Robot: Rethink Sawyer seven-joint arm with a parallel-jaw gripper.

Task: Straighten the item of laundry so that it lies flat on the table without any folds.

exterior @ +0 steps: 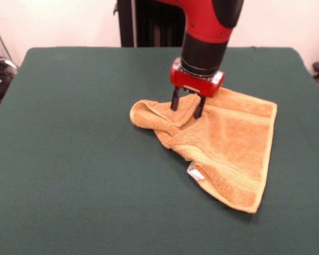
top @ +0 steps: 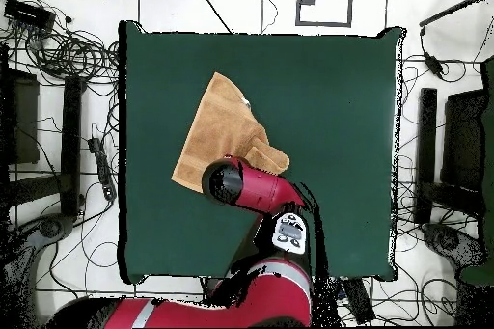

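The orange-yellow towel lies right of the middle of the green table. Its right part is spread flat. Its left part is bunched into a rolled fold. A white tag shows at the near edge. My gripper stands upright on the towel's far-left part, open, with its black fingers either side of a raised ridge of cloth. In the overhead view the towel lies left of centre on the table. There the arm's wrist covers the gripper and the towel's near edge.
The red arm reaches in from the table's bottom edge in the overhead view. Cables and stands lie on the floor around the table. The towel lies well in from every table edge.
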